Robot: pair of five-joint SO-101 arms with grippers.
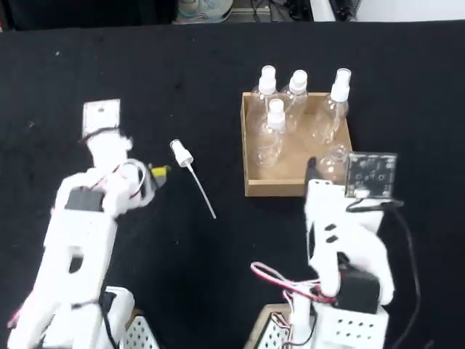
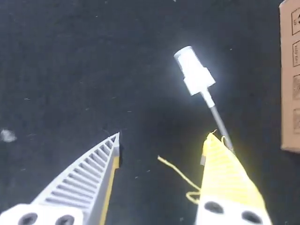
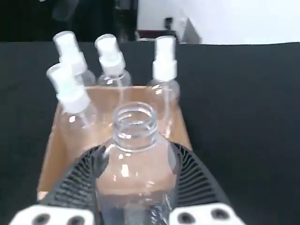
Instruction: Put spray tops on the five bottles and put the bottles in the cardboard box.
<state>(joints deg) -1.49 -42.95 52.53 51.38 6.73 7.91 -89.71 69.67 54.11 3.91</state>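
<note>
Where the left arm ends, the left gripper (image 2: 164, 138) is spread wide, and nothing is between its two fingers. One finger is grey with ribs, and the other is wrapped in yellow tape.

Just ahead of this gripper, the small white plastic spray top (image 2: 194, 72) lies flat on the black table (image 1: 145, 65). Its head points away from the gripper. Its thin tube (image 2: 218, 119) runs back toward the yellow finger and goes past that finger's tip, right beside it. I cannot tell if the tube touches the finger. Farther out, on the yellow finger's side, is a wall of the brown cardboard box (image 1: 245, 145).

The right gripper (image 3: 136, 164) is pinching the clear plastic bottle with no top (image 3: 136, 126). One black ribbed finger presses on each side of its round body. The bottle stands up straight, and its open neck points up. It is at the corner of the box nearest to this gripper. I cannot tell if its bottom rests on the box floor.

Past that bottle, deeper in the box, stand four clear plastic bottles with white spray tops. One (image 3: 68, 89) is closer to the gripper. The other three (image 3: 70, 47) (image 3: 110, 51) (image 3: 164, 58) stand in a row along the far wall. All four are upright and close together.
</note>
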